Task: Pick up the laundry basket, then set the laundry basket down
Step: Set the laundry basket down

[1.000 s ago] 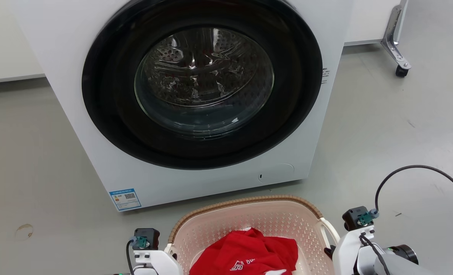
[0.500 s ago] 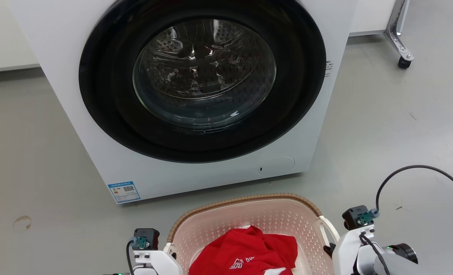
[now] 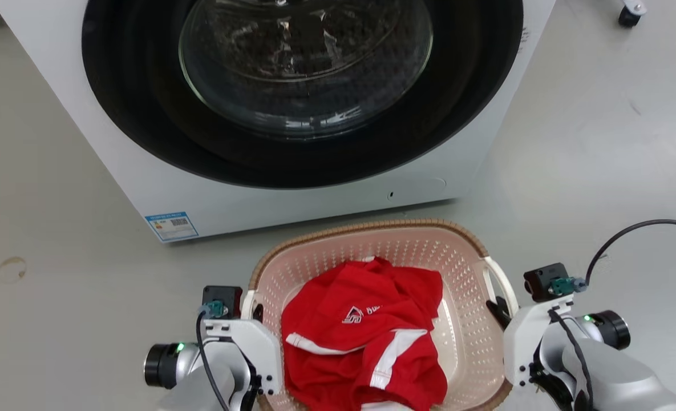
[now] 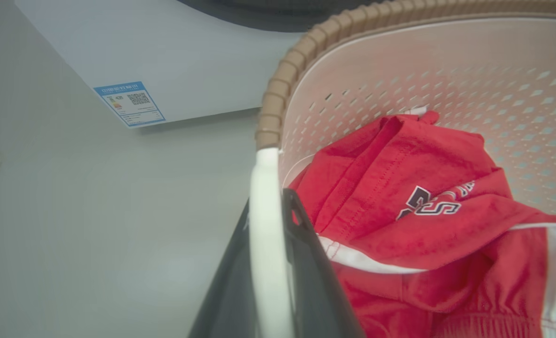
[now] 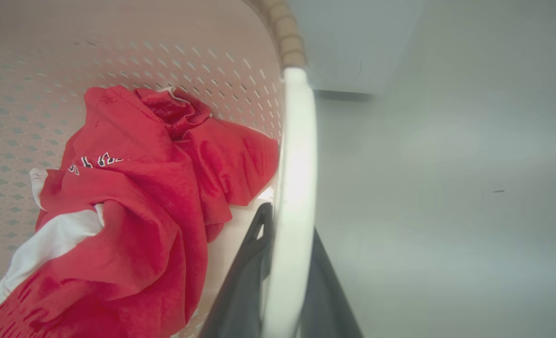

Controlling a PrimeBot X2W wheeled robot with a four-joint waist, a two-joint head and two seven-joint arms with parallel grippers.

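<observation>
So the left gripper (image 4: 268,211) is clamped on the basket (image 3: 372,227) by its white left handle (image 4: 263,178), one dark finger on each side. The right gripper (image 5: 289,220) is pinched on the right handle (image 5: 296,141) the same way. The basket hangs right between them, with a red shirt (image 3: 366,319) bunched inside. The washer (image 3: 144,165) is just past the fingertips. Can't tell if it's off the floor (image 3: 58,319).
</observation>
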